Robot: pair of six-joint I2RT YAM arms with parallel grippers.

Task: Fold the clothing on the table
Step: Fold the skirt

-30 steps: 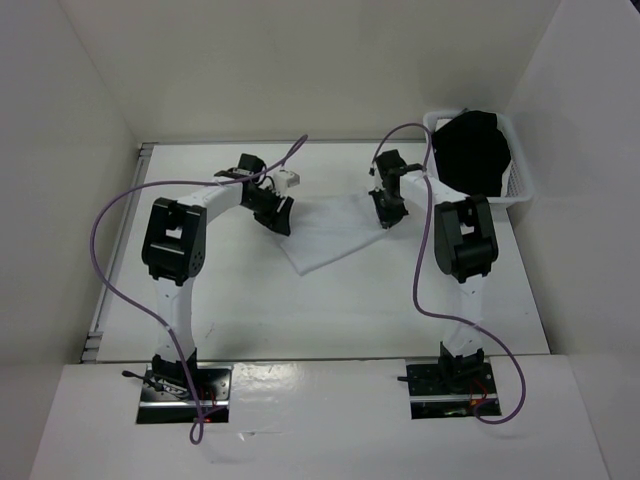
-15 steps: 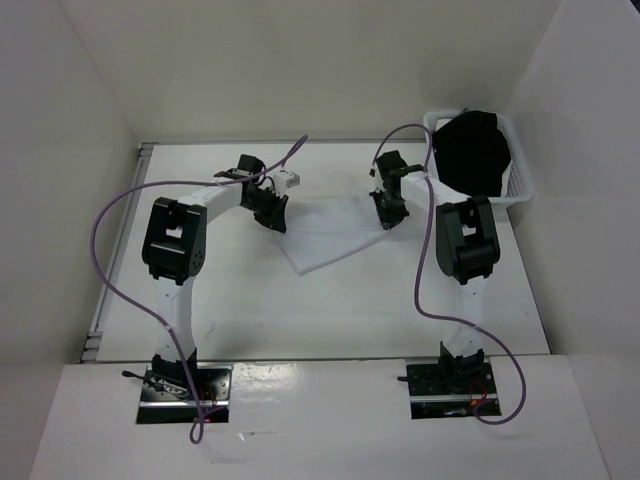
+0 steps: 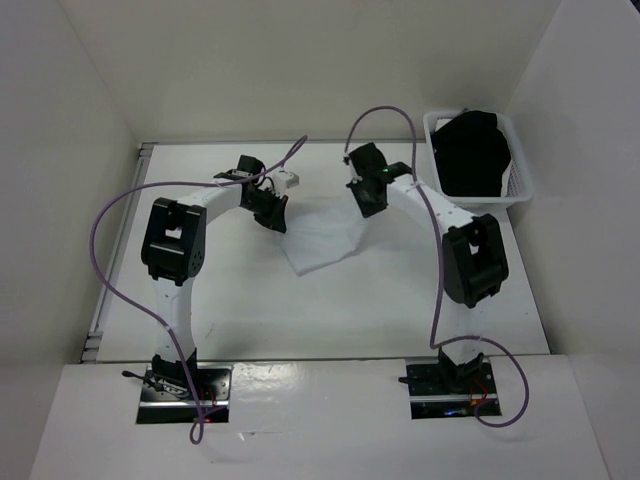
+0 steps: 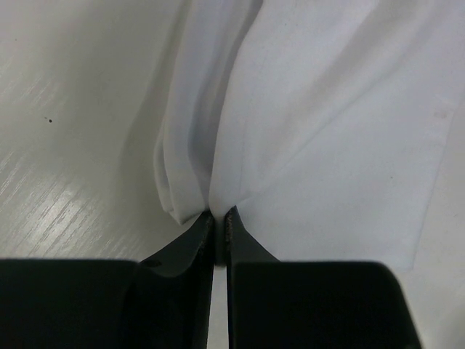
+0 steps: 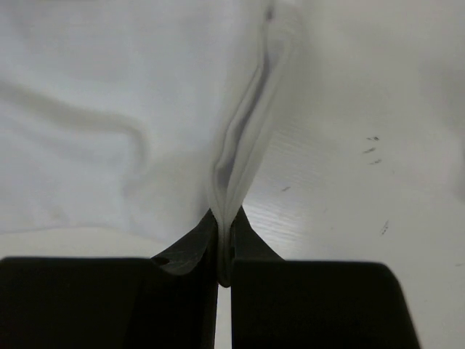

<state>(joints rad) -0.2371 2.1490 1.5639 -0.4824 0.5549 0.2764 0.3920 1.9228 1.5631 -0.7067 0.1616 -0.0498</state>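
Observation:
The clothing (image 3: 322, 236) is a thin white garment lying on the table (image 3: 330, 305) between both arms, far of centre. My left gripper (image 3: 276, 217) is shut on its left edge; in the left wrist view the black fingertips (image 4: 207, 227) pinch a bunched fold of the clothing (image 4: 320, 123). My right gripper (image 3: 366, 206) is shut on the garment's right side; in the right wrist view a pleat of the clothing (image 5: 243, 171) runs up out of its closed jaws, lifted off the tabletop (image 5: 363, 182).
A white slotted basket (image 3: 518, 170) holding a black garment (image 3: 473, 150) stands at the far right corner. A metal rail (image 3: 112, 265) runs along the table's left edge. White walls close in on three sides. Purple cables loop over both arms.
My left gripper has closed on the garment's left edge. My right gripper has carried its held edge leftward, narrowing the cloth.

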